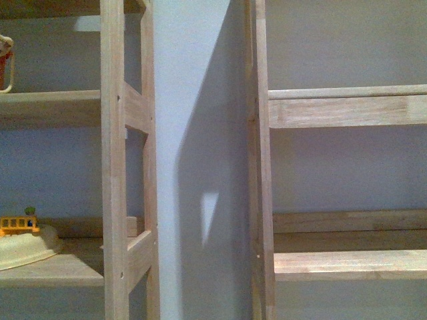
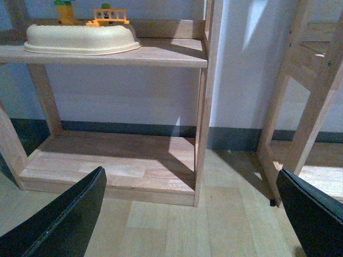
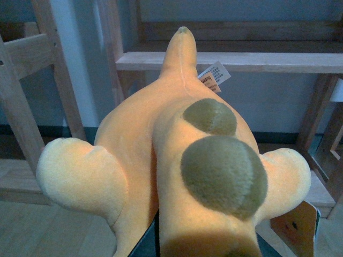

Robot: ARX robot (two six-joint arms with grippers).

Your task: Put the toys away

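Note:
An orange-yellow plush toy (image 3: 177, 155) with olive-green round spots and a white tag fills the right wrist view, held up in front of a wooden shelf board (image 3: 278, 61). My right gripper (image 3: 206, 249) is shut on the plush toy, and its fingers are almost wholly hidden under the soft body. In the left wrist view my left gripper (image 2: 193, 214) is open, its two black fingers (image 2: 64, 219) spread wide above the wood floor with nothing between them. Neither arm shows in the front view.
Two wooden shelf units stand against a pale wall, left (image 1: 113, 167) and right (image 1: 347, 110), with a gap between. A cream plastic toy with a yellow fence (image 2: 80, 37) lies on the left unit's shelf. The left unit's bottom shelf (image 2: 118, 160) sits just above the floor.

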